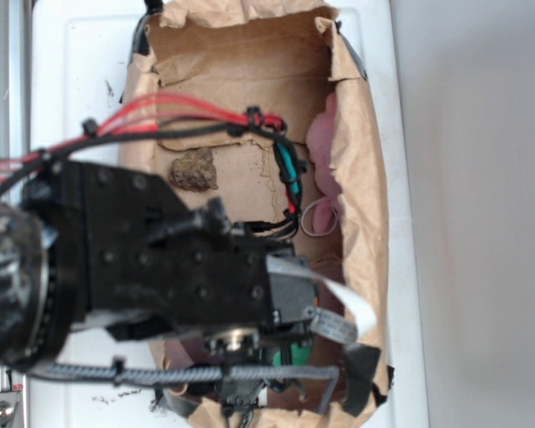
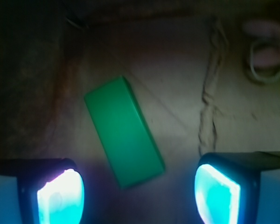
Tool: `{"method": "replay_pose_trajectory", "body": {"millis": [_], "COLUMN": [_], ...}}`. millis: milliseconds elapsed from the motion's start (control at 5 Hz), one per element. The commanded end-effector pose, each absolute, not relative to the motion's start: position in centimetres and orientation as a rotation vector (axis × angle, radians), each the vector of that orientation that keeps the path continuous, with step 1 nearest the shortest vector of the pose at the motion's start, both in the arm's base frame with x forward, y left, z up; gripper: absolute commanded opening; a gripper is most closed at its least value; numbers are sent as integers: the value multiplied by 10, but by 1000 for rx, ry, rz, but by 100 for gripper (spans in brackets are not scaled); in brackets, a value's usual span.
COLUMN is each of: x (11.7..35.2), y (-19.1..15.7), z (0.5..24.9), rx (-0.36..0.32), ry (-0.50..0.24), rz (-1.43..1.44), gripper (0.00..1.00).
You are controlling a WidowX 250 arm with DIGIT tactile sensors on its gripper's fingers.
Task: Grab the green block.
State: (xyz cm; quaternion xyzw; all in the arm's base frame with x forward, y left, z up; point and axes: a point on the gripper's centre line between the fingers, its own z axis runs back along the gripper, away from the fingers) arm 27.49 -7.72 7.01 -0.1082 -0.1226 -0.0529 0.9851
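Observation:
In the wrist view the green block [image 2: 123, 131] lies flat and slanted on the brown paper floor. Its lower end reaches down between my two glowing fingertip pads [image 2: 60, 198]. My gripper [image 2: 139, 196] is open, wide apart, hovering above the block and touching nothing. In the exterior view the black arm covers most of the bin; only a sliver of the green block [image 1: 277, 358] shows under the wrist, and the gripper's fingers are hidden there.
A paper-lined bin [image 1: 367, 178] holds everything. A lumpy brown rock-like lump [image 1: 193, 169] lies at mid-left, a pink plush toy [image 1: 322, 147] against the right wall, and a pale loop of band [image 1: 322, 217] below it. Red and black cables [image 1: 187, 114] cross the bin.

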Motion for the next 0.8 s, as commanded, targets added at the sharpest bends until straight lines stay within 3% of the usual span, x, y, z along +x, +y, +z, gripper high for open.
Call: {"method": "replay_pose_trajectory", "body": {"millis": [0,200,600], "x": [274,277,277], "y": [-97,-93,-62], "z": [61,47,67], "rx": [-176,-120,-185], "ry": [-294,-272,-257], "rz": [-240,-223,-144], "gripper": [100,100,100]}}
